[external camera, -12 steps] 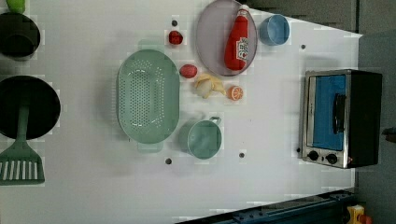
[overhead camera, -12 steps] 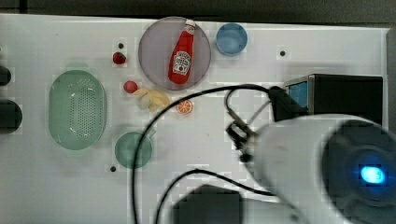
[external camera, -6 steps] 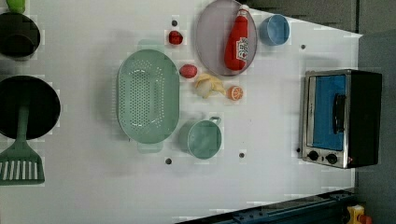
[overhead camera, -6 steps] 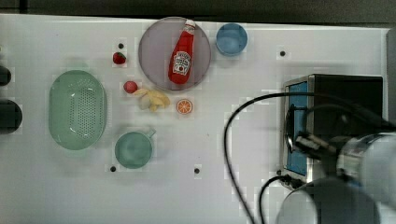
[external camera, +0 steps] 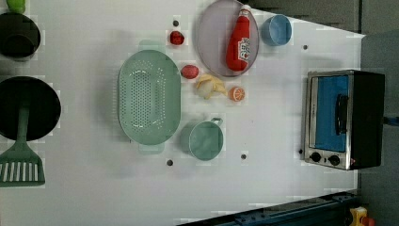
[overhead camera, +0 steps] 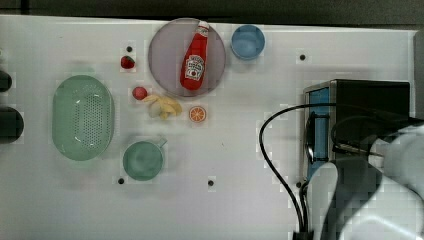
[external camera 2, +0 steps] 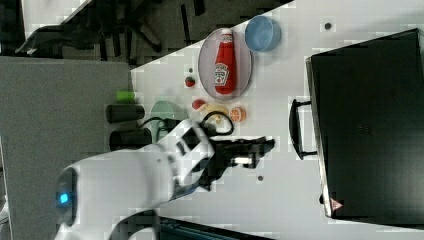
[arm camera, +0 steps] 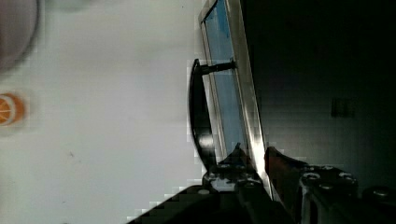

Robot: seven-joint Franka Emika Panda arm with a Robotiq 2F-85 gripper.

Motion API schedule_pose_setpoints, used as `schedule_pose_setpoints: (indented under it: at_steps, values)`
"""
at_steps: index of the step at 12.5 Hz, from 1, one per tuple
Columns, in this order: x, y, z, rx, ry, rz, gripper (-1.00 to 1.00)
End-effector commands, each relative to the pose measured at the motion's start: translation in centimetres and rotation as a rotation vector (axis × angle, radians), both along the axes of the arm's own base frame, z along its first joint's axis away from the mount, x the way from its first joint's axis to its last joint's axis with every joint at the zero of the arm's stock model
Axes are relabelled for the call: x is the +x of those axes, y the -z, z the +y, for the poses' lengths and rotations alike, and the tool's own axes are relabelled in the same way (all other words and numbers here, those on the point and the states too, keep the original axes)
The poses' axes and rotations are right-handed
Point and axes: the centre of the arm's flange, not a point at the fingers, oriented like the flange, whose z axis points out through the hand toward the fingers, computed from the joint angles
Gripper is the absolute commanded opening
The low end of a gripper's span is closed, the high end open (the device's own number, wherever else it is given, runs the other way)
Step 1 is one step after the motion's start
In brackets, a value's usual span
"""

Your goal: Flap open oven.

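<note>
Oven (external camera: 329, 94) sits at the left view's right edge of the white surface (external camera: 84, 188), well apart from the other things; door shut flush against the silver frame, blue glass facing the colander side, dark bar handle (external camera: 342, 114) across the glass, two black knobs beside it. In the right view we see the arm (external camera 2: 130, 185) reaching from the right view's left, with the gripper (external camera 2: 267, 145) pointed at the oven and stopping just short of the handle, a strip of surface between them. In the wrist view the gripper (arm camera: 254, 156) is close to one end of the handle and the door's upper edge, fingers a little apart with a narrow gap; we see nothing held. The top view has the arm over the oven's front, cables looping across the door. Elsewhere: ketchup bottle (overhead camera: 195, 57) lying on a grey plate (overhead camera: 165, 45), blue bowl (overhead camera: 248, 42) beside it, green colander (overhead camera: 82, 117), green mug (overhead camera: 143, 160), orange half (overhead camera: 198, 114)
</note>
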Motion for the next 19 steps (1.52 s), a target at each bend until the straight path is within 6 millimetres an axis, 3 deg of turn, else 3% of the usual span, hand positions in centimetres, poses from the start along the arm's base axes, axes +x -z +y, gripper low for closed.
schedule_pose_setpoints:
  at_steps: [1, 4, 7, 12, 15, 19]
  values:
    - [0.9, 5.1, 1.1, -0.026, -0.129, 0.022, -0.65]
    - [1.0, 9.3, 1.3, -0.062, -0.146, 0.010, -0.65]
    - [1.0, 12.1, 1.4, -0.085, -0.154, 0.008, -0.65]
    - [1.2, 15.0, 1.7, -0.083, -0.164, 0.061, -0.65]
    - [2.3, 15.5, 3.9, -0.144, -0.195, 0.096, -0.65]
    - [3.6, 16.8, 9.2, -0.269, -0.176, 0.142, -0.65]
